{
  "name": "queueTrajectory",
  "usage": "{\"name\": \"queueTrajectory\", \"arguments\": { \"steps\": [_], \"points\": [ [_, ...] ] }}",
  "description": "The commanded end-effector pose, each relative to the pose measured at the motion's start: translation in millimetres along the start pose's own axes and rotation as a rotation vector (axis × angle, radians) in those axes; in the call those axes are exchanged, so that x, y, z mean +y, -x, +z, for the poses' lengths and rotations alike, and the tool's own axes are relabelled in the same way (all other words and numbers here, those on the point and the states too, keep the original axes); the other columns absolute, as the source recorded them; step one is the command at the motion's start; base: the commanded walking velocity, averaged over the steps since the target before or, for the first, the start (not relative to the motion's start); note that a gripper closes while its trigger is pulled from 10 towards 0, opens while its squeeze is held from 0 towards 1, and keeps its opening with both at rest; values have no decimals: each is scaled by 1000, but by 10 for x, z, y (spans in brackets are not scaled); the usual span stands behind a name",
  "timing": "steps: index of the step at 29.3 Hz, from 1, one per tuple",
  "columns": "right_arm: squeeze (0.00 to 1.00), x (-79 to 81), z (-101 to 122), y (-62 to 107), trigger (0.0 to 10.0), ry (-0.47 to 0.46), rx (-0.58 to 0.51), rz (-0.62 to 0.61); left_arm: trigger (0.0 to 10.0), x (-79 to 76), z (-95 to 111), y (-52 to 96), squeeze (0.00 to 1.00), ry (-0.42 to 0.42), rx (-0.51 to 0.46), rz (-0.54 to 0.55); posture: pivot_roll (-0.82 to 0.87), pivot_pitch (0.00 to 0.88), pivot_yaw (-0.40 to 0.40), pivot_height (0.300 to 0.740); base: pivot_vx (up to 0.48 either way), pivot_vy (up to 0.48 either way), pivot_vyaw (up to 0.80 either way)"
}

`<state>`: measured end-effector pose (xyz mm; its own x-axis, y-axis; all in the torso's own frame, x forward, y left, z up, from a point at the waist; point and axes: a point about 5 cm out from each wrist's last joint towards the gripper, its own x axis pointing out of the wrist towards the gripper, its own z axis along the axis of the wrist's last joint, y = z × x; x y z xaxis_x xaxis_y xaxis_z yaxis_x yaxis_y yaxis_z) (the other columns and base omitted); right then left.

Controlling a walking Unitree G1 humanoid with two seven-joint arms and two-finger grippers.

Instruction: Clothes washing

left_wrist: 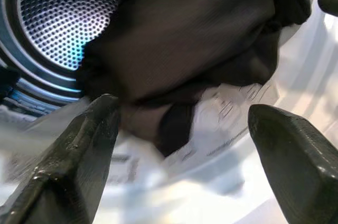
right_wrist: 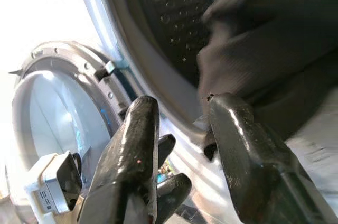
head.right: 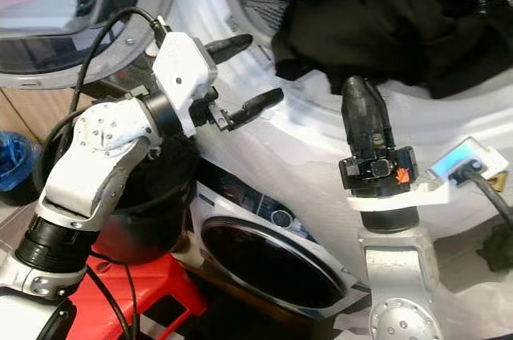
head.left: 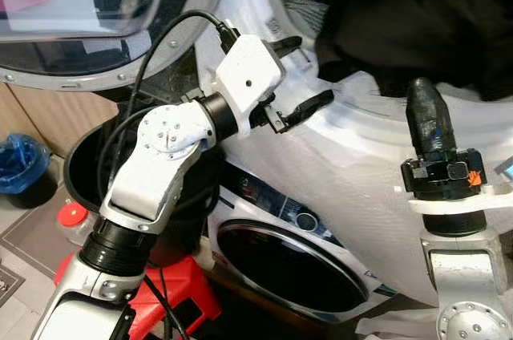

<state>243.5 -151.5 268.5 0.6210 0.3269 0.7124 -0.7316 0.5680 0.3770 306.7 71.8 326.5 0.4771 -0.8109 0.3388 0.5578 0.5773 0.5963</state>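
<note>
A black garment (head.right: 385, 19) bulges out of the open mouth of a white front-loading washer (head.left: 353, 147) and hangs over the lower rim. The perforated steel drum (left_wrist: 58, 18) shows behind it. My left gripper (head.left: 309, 70) is open at the left of the drum mouth, pointing at the garment (left_wrist: 185, 39) with nothing between its fingers. My right gripper (head.right: 357, 83) points upward just below the rim under the garment. In the right wrist view its fingers (right_wrist: 142, 129) stand a narrow gap apart, holding nothing.
The washer's round glass door (head.left: 80, 3) is swung open at upper left. A second machine's dark round door (head.left: 288, 264) sits below. A black bin (head.left: 88, 155), a red stool (head.left: 172, 292), a red-capped bottle (head.left: 74, 216) and a blue bag (head.left: 20, 159) stand at left.
</note>
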Motion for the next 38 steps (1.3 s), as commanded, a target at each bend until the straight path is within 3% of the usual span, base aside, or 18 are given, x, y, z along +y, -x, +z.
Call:
{"name": "queueTrajectory", "arguments": {
  "steps": [1,13,17,19,20,24,26,28,30,32,34,35,38],
  "points": [
    [0,11,18,9,10000,23,13,2,10000,-55,46,-36,0,-12,-27,-25,137,169,-95,740,0,-480,0],
    [0,29,62,3,10000,45,21,18,10000,-73,50,-22,0,11,-32,-35,132,176,-101,740,0,-99,0],
    [0,51,40,7,10000,62,49,35,10000,-84,51,-2,0,-20,-18,-90,131,181,-105,740,0,0,0],
    [0,67,12,16,10000,80,80,51,10000,-95,56,18,0,-35,-11,-147,131,181,-105,740,0,0,0],
    [0,77,-42,37,10000,125,143,74,10000,-74,67,49,0,-66,5,-226,131,181,-105,740,0,0,0],
    [0,105,-53,59,10000,157,192,121,10000,108,126,53,0,-99,24,-337,136,185,-110,740,0,0,0],
    [0,147,-23,24,10000,174,195,152,10000,168,166,44,0,-156,43,-432,136,184,-106,740,0,0,0],
    [0,165,16,-13,10000,215,200,176,10000,220,198,23,0,-149,64,-506,133,182,-95,740,0,0,0],
    [0,172,36,-33,10000,228,196,183,10000,258,203,7,0,-143,66,-524,126,183,-89,740,0,0,0],
    [0,222,108,-92,10000,263,179,215,10000,423,169,-57,0,-100,84,-537,122,184,-82,740,0,0,0],
    [0,227,113,-96,10000,266,178,218,10000,435,165,-61,0,-96,86,-537,122,184,-82,740,0,0,0],
    [0,284,162,-141,10000,296,170,241,10000,618,151,-141,0,-90,102,-487,98,197,-66,740,0,0,0],
    [0,368,233,-182,10000,328,155,274,10000,854,172,-267,0,-76,104,-437,65,215,-63,740,0,0,0]
  ]
}}
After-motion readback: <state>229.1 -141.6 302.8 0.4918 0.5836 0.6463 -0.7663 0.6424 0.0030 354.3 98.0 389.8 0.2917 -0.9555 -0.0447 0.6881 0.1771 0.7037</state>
